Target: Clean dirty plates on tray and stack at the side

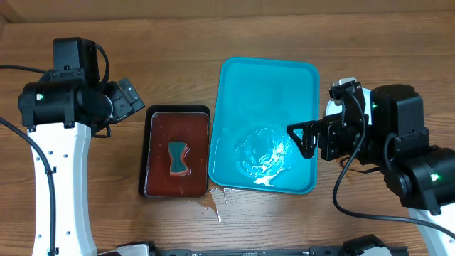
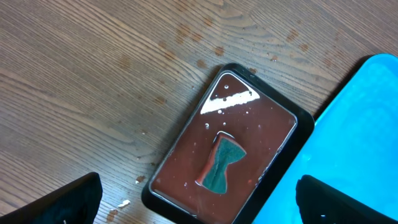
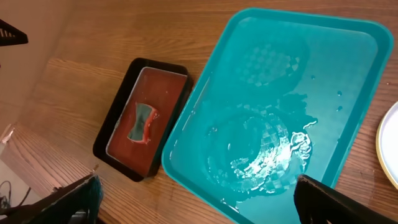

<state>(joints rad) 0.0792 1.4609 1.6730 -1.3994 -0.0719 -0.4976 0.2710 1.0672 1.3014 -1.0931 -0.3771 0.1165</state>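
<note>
The bright-blue tray [image 1: 266, 67] lies mid-table with no plate in it, only a wet film and a shiny pool of water; it also shows in the right wrist view [image 3: 348, 56]. Only a white plate edge [image 1: 330, 108] shows to the right of the tray, mostly hidden under my right arm. The right wrist view shows its yellowish rim [image 3: 389, 149]. My right gripper [image 1: 304, 139] is open and empty above the tray's right front part [image 3: 199, 199]. My left gripper [image 1: 131, 99] is open and empty, above the wood left of the brown tray.
A small dark brown tray [image 1: 151, 153] left of the blue tray holds reddish liquid and a teal sponge [image 1: 178, 158]; both show in the left wrist view, sponge [image 2: 222, 163]. Water drips wet the wood [image 1: 213, 203] at the front between the trays.
</note>
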